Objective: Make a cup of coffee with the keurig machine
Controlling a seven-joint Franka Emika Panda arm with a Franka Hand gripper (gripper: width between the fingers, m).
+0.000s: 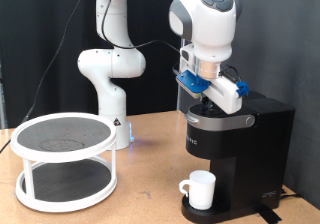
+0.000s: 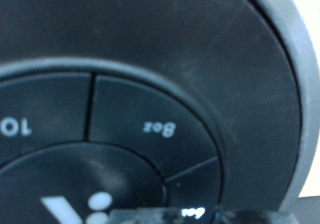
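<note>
keurig machine (image 1: 238, 149) stands on the surface at the exterior view's right, with the cup (image 1: 201, 189) already on its drip base, below the brew head. end effector (image 1: 208, 96) sits directly above the machine's lid, right at the top buttons; the wrist view shows the 8oz button (image 2: 150, 124) very close and blurred. its fingers are closed.

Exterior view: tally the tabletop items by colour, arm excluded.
White: 2, the cup on the drip base and the two-tier rack with dark shelves.
Black: 1, the keurig machine, lid down, with the gripper pressed at its top buttons; the wrist view shows the 8oz button close up.
Total: 3
</note>
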